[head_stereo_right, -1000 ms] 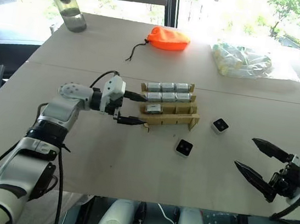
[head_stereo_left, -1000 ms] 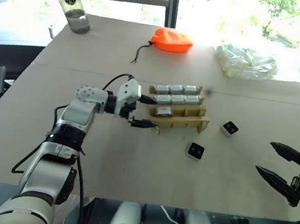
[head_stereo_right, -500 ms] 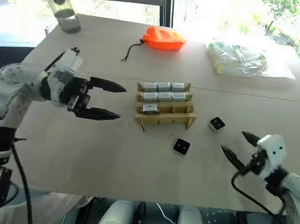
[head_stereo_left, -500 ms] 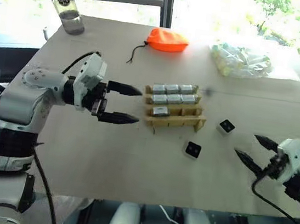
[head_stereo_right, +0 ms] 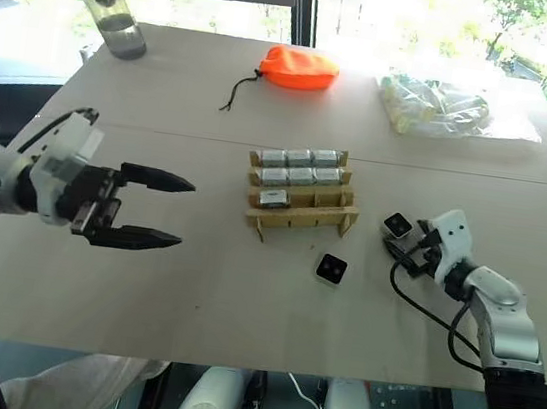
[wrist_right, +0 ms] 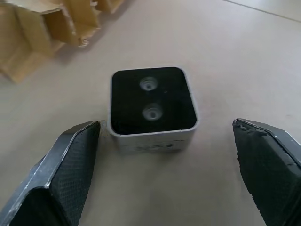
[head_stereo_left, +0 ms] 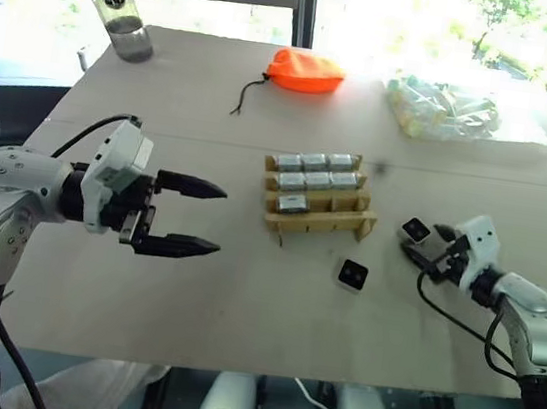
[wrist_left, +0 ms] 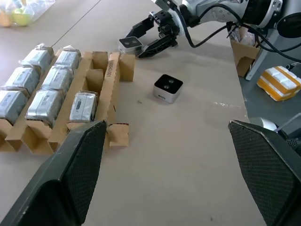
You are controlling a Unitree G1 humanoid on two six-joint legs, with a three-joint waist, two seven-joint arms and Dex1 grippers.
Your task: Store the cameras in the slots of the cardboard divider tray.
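While the left gripper (head_stereo_left: 196,218) hung spread and empty at frame left, the right gripper (head_stereo_left: 427,247) straddled a camera (head_stereo_left: 414,230) right of the cardboard divider tray (head_stereo_left: 320,193), fingers wide, not yet gripping; another camera (head_stereo_left: 353,275) lay nearer frame centre.

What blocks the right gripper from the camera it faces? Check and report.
Nothing visible does. The right gripper is open, with the camera lying lens up on the bare table between its fingers. The tray stands off to one side of it.
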